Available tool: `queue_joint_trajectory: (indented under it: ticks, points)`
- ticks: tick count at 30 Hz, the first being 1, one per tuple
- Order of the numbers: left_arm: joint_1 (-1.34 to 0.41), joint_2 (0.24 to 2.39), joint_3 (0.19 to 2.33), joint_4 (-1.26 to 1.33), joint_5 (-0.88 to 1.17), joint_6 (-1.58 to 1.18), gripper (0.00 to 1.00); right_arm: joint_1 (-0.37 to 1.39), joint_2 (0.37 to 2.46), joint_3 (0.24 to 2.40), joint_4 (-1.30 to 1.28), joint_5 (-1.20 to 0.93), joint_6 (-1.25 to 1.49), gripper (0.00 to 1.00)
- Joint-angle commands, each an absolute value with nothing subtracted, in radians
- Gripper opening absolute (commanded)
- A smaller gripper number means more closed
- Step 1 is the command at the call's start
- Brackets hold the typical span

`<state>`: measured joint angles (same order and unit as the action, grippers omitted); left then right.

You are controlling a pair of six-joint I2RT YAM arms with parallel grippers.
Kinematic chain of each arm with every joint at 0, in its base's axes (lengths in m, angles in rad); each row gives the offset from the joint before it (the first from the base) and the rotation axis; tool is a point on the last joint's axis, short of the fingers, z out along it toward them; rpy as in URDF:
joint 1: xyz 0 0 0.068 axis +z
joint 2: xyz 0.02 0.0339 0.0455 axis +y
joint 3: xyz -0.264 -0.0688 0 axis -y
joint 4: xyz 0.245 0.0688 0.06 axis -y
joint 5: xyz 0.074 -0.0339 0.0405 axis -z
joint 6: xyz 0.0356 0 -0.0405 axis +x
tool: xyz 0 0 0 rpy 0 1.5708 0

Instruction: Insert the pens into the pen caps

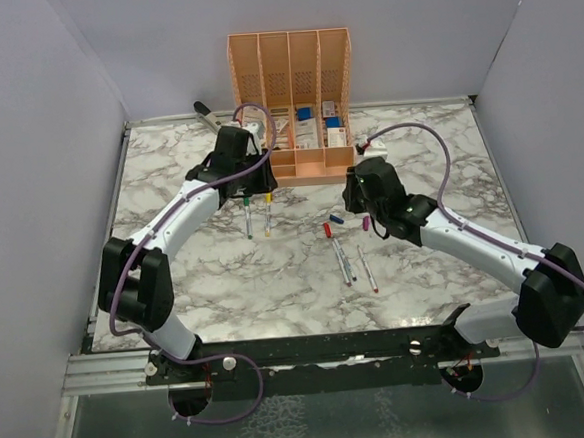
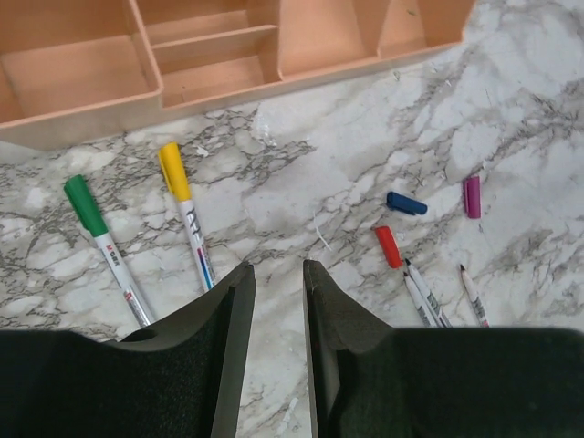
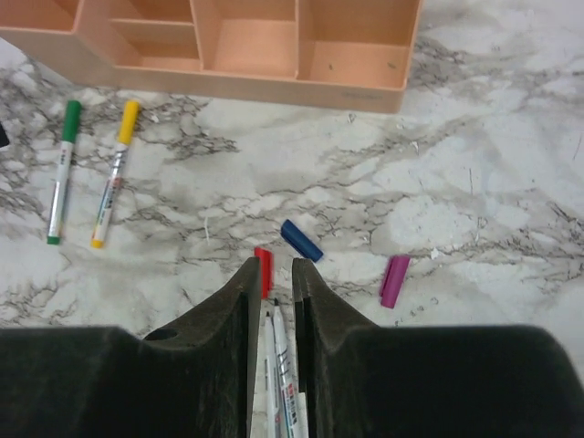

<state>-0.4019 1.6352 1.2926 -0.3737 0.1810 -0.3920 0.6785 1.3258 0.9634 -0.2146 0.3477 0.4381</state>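
The green-capped pen (image 2: 108, 251) and yellow-capped pen (image 2: 187, 219) lie finished near the organizer (image 3: 274, 84), so the right fingers (image 3: 239, 292), slightly apart and empty, hover over three bare pens (image 1: 343, 263) beside the red cap (image 3: 263, 271) on the worktop (image 1: 277, 290), while the left fingers (image 2: 233, 310) wait apart, holding nothing.

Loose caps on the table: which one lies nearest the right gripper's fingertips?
The red cap, just at the right gripper tips; the blue cap and purple cap lie farther off.

**Smooth Stone-Look Top, Plastic Throughout**

Smooth marble-patterned tabletop (image 1: 277, 290), white with grey veining, faint sheen. Matt peach plastic organiser (image 1: 313, 167). Glossy coloured plastic pen caps (image 2: 406, 203); pale smooth plastic pens (image 2: 196, 245). Matt black, finely textured fingers (image 2: 228, 356) on left gripper (image 2: 278, 274). Ribbed bare metal rail (image 1: 112, 370).
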Motion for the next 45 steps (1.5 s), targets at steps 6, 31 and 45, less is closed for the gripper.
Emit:
queue_joint_trajectory:
  ticks: [6, 31, 45]
  points:
    - [-0.497, 1.540, 1.147, -0.239, 0.310, -0.313, 0.31, 0.670, 1.335, 0.882, -0.387, 0.269, 0.485, 0.17]
    - [-0.520, 1.557, 1.095, -0.163, 0.348, -0.357, 0.31, 0.699, 1.426, 0.804, -0.392, 0.014, 0.446, 0.28]
    - [-0.520, 1.572, 1.101, -0.165, 0.342, -0.348, 0.31, 0.706, 1.537, 0.860, -0.398, 0.047, 0.433, 0.29]
